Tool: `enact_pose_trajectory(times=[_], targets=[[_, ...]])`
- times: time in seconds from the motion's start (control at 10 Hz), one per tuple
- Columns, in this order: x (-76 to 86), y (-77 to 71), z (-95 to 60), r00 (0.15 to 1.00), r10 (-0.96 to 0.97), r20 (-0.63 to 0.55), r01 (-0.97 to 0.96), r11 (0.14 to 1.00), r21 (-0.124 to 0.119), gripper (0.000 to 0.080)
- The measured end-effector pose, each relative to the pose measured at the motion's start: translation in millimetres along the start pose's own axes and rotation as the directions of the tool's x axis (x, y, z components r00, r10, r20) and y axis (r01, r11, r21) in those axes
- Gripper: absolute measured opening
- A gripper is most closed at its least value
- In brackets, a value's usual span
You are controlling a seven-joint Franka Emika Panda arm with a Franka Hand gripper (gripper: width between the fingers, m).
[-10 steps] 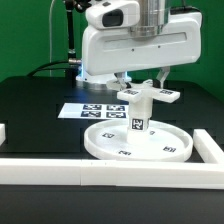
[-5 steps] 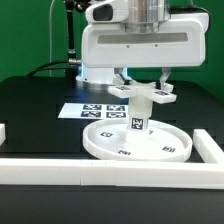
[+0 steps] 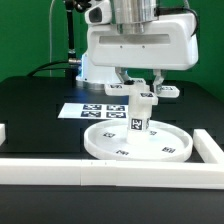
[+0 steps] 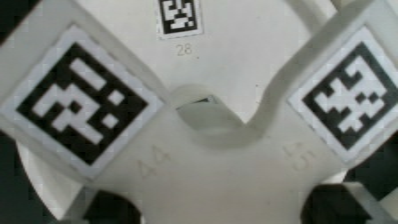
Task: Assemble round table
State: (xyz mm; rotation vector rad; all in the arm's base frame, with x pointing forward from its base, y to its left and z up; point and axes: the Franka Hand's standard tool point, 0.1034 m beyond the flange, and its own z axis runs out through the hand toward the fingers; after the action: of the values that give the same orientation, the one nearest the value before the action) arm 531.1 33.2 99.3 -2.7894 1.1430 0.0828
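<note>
The arm has not shifted sideways since the earlier frames. The gripper (image 3: 141,84) jaws pinch the lobed base (image 3: 146,91) atop the leg (image 3: 138,114), which stands upright on the round disc (image 3: 138,141). The marker board (image 3: 96,110) lies behind; a white rail (image 3: 110,171) borders the counter (image 3: 35,110) in front.

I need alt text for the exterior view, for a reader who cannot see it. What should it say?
A white robot gripper holds the flat cross-shaped base on top of a short leg that stands upright in the middle of a large rimmed round disc. Behind the disc, the marker board lies on a black table.
</note>
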Motion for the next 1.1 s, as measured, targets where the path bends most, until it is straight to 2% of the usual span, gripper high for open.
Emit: enact_pose_trajectory(times=[0.2,0.3,0.5,0.7,0.8,0.9,1.1], targets=[[0.1,-1.3,-0.6,0.994,0.113,0.0,-0.113,0.994,0.003,0.0449],[1.0,-2.4,-1.3,0.979,0.202,-0.001,-0.202,0.979,0.015,0.0449],[3.2,2.2,-1.2,0.904,0.428,-0.011,-0.427,0.903,0.055,0.0449],[2.1,-2.1,0.2,0.79,0.612,-0.024,-0.607,0.787,0.11,0.0449],[1.1,-3.7,0.6,0.766,0.642,-0.025,-0.635,0.763,0.123,0.0449],[0.0,-6.0,0.6,0.704,0.71,-0.01,-0.702,0.699,0.137,0.0449],[0.1,-6.6,0.4,0.658,0.753,0.001,-0.745,0.652,0.139,0.0449]])
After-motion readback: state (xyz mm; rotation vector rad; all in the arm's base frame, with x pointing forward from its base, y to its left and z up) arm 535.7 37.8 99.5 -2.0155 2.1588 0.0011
